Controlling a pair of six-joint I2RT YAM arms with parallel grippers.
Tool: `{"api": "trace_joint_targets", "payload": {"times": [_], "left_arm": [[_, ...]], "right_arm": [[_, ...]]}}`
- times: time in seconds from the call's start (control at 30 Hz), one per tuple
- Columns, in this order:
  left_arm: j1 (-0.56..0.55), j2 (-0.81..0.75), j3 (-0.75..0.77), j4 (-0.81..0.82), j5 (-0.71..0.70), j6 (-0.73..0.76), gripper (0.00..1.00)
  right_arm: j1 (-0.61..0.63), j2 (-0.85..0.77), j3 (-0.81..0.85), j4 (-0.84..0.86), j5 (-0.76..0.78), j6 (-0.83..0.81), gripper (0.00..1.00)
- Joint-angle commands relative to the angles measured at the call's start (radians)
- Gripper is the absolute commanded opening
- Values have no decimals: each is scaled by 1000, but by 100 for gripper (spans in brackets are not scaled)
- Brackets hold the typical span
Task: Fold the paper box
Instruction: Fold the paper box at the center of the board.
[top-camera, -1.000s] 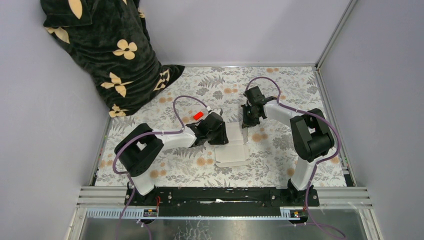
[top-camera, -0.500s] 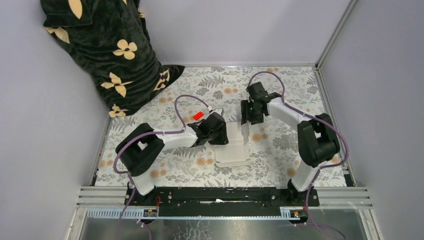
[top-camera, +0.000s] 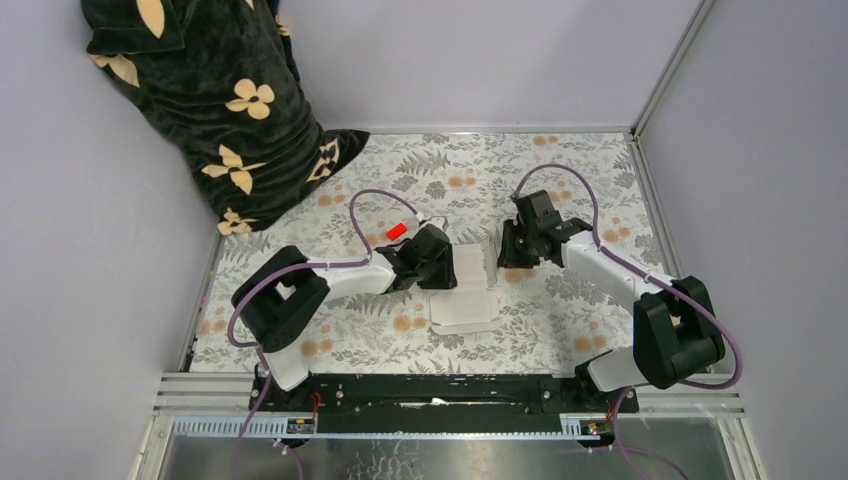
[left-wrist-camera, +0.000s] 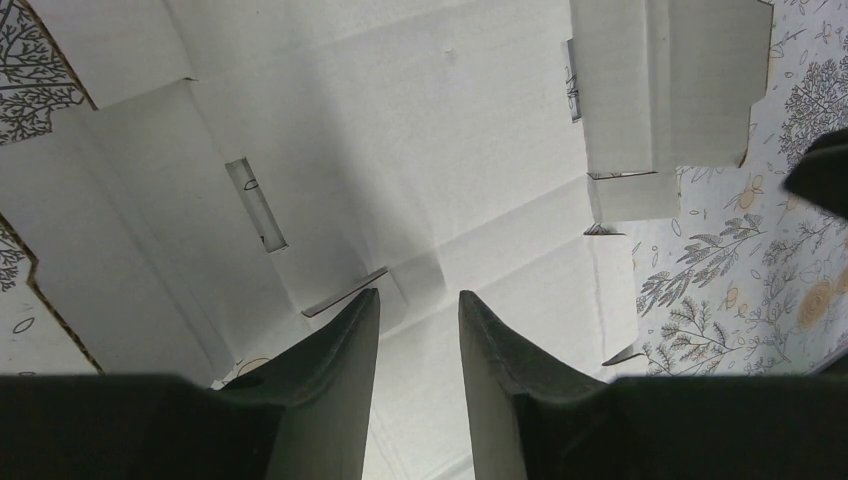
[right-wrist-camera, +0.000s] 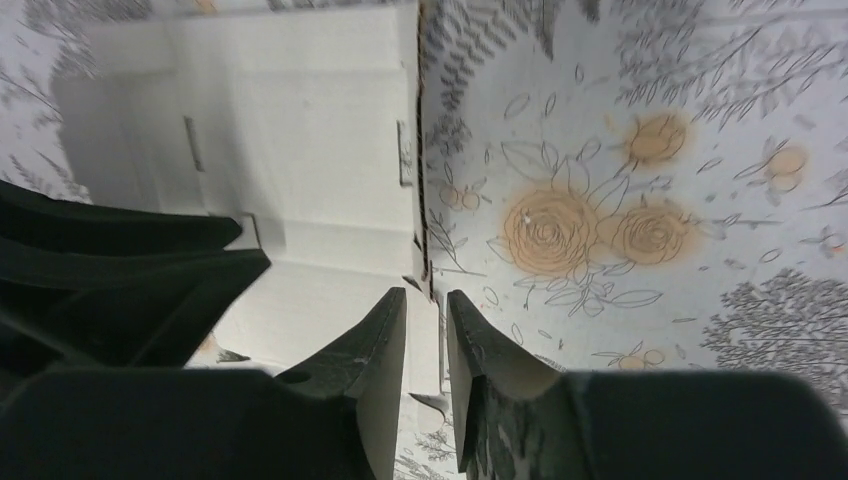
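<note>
Right gripper (right-wrist-camera: 425, 300) had swung nearer, jaws almost together in the air just right of the white die-cut cardboard sheet's (top-camera: 462, 305) right flap (top-camera: 489, 263), grip unclear; left gripper (left-wrist-camera: 418, 300) gaped.

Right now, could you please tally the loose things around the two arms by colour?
White: 1, the paper box
Red: 1, the small block
Black with cream flowers: 1, the cloth
Total: 3
</note>
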Motion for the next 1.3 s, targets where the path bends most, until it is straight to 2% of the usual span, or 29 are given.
{"api": "trace_joint_targets", "payload": {"times": [0.0, 0.23, 0.53, 0.93, 1.27], "left_arm": [[-15, 87, -47, -122, -16, 23, 43], [-14, 96, -46, -113, -12, 22, 43], [-14, 107, -41, -108, -7, 23, 43], [-13, 112, -39, -107, -7, 24, 42], [-16, 119, -36, -108, -7, 24, 42]], "right_arm": [[6, -6, -55, 66, -67, 34, 29], [24, -10, -106, 93, -69, 52, 29], [87, 40, -91, 99, -18, 59, 27], [130, -41, -57, -6, 199, 46, 29], [143, -32, -107, 49, 238, 43, 27]]}}
